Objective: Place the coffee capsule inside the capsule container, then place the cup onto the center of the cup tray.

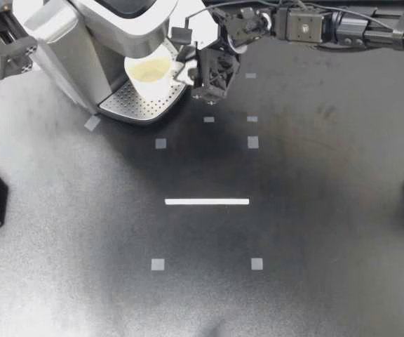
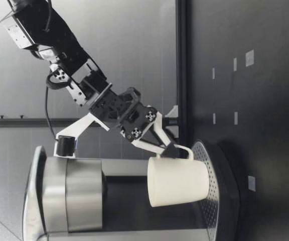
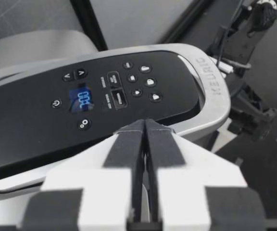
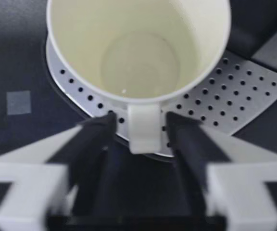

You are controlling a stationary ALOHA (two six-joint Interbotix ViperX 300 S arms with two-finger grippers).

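Note:
A cream cup (image 1: 149, 72) stands upright on the perforated cup tray (image 1: 135, 105) of the coffee machine. My right gripper (image 1: 183, 67) reaches in from the right at the cup's handle. In the right wrist view the handle (image 4: 142, 127) lies between the open fingers (image 4: 97, 139), with a gap on each side. The low view shows the cup (image 2: 177, 182) resting on the tray (image 2: 212, 193), with my right gripper (image 2: 173, 145) at its handle. My left gripper (image 3: 144, 130) is shut on nothing, above the machine's control panel (image 3: 90, 96). No capsule is in view.
The silver coffee machine (image 1: 111, 28) fills the back left corner, with my left arm (image 1: 4, 45) beside it. A white tape strip (image 1: 207, 201) and small tape squares (image 1: 160, 143) mark the black table.

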